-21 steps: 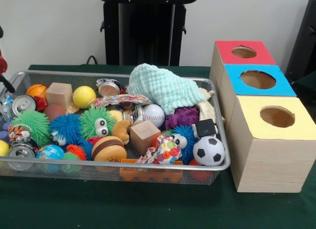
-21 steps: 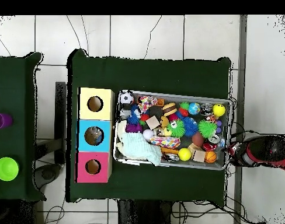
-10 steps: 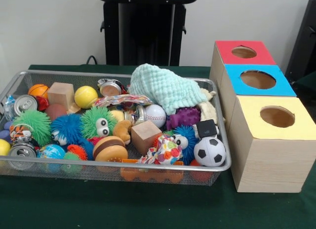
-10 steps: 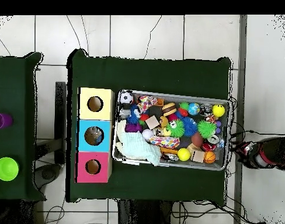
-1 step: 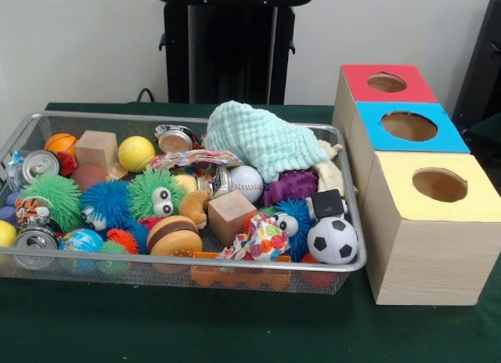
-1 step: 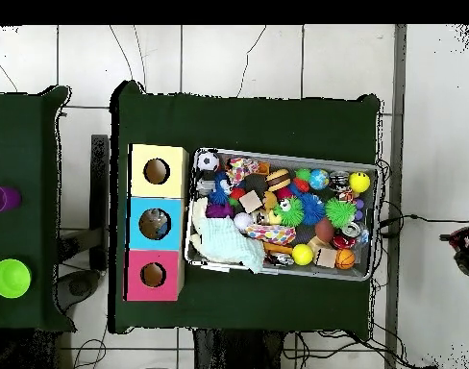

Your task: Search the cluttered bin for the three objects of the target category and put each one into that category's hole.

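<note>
Green table [image 5: 235,332] bears wire bin [image 5: 156,265]; hand [image 6: 466,250] well off beyond bin's end, grip unreadable.

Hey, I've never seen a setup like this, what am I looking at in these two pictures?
One picture is taken from across the table, the other from straight above. A wire bin holds toys, balls, blocks, cans and a mint cloth. Beside it stand a red box, a blue box and a yellow box, each with a hole on top. The machine is a robot arm, just visible at the overhead picture's right edge. Whether it holds anything cannot be seen.
</note>
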Controlling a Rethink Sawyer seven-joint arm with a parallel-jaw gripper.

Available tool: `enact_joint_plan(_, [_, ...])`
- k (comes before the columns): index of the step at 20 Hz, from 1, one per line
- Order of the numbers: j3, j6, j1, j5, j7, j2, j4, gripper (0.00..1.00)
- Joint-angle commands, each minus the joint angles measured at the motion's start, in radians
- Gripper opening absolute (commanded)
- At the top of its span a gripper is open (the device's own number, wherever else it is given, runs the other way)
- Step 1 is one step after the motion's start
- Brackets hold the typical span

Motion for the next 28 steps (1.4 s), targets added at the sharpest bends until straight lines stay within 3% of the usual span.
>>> enact_joint_plan(1, [0.012, -0.109, 0.014, -0.045, -0.214, 0.097, -0.027, 1.0])
enact_joint_plan(8, [-0.01, -0.203, 0.05, -0.055, -0.139, 0.135, -0.006, 1.0])
enact_joint_plan(12, [-0.044, -0.256, 0.106, -0.053, -0.028, 0.18, -0.021, 1.0])
enact_joint_plan(22, [-0.159, -0.328, 0.284, -0.005, 0.205, 0.279, -0.092, 1.0])
enact_joint_plan(28, [-0.246, -0.375, 0.422, 0.048, 0.393, 0.328, -0.108, 1.0])
